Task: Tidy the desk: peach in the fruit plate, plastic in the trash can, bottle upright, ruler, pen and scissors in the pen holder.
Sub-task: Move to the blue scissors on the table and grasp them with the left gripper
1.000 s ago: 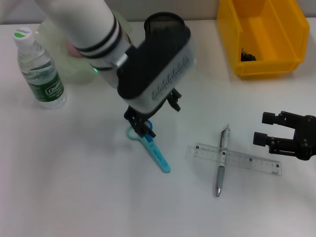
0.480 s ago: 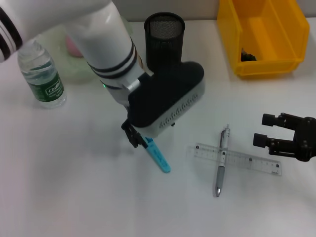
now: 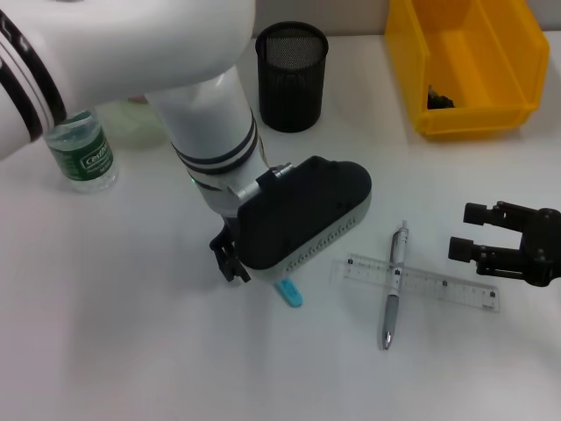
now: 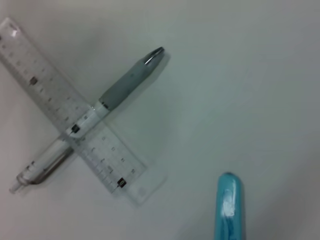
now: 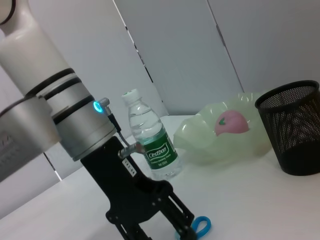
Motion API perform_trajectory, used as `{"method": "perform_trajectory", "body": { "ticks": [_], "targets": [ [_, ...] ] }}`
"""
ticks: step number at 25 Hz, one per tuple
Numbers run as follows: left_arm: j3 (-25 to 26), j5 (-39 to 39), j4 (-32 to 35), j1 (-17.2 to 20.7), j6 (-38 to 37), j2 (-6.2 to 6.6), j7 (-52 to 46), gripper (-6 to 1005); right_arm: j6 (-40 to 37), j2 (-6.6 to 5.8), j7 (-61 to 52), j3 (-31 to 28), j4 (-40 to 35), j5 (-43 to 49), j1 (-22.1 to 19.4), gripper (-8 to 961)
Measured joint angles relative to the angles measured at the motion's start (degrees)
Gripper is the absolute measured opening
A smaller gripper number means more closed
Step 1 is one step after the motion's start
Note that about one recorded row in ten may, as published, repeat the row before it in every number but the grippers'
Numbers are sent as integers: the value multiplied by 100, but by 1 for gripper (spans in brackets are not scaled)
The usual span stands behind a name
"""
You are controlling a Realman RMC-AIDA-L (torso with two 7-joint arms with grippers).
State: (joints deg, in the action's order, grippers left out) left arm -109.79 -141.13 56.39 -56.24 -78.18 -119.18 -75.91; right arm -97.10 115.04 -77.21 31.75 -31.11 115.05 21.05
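Note:
The blue scissors lie on the table under my left arm; only their blade tip (image 3: 289, 294) shows in the head view, and the tip (image 4: 227, 210) also shows in the left wrist view. The right wrist view shows their handle (image 5: 201, 225) beside my left gripper (image 5: 165, 225), which is open and low over them. The pen (image 3: 392, 289) lies crosswise under the clear ruler (image 3: 438, 285). My right gripper (image 3: 491, 241) hovers open to their right. The bottle (image 3: 79, 149) stands upright. The peach (image 5: 231, 121) sits in the green fruit plate (image 5: 210, 145).
The black mesh pen holder (image 3: 291, 74) stands at the back centre. A yellow bin (image 3: 469, 61) at the back right holds a dark crumpled piece (image 3: 441, 98). My left arm covers much of the table's middle in the head view.
My left arm has swung forward and lower over the scissors, now hiding their handle and most of the blade. The scissors, pen, ruler and right gripper have stayed in place.

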Motion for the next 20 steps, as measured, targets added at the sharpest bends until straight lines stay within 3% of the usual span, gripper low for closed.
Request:
{"method": "perform_trajectory", "body": {
  "ticks": [11, 20],
  "targets": [
    [-481, 71, -98, -38, 365, 0, -118, 715, -34, -9, -1, -26, 0, 0, -36, 793],
    [-582, 95, -93, -72, 333, 0, -216, 532, -46, -5, 38, -29, -1, -5, -42, 793]
  ]
}}
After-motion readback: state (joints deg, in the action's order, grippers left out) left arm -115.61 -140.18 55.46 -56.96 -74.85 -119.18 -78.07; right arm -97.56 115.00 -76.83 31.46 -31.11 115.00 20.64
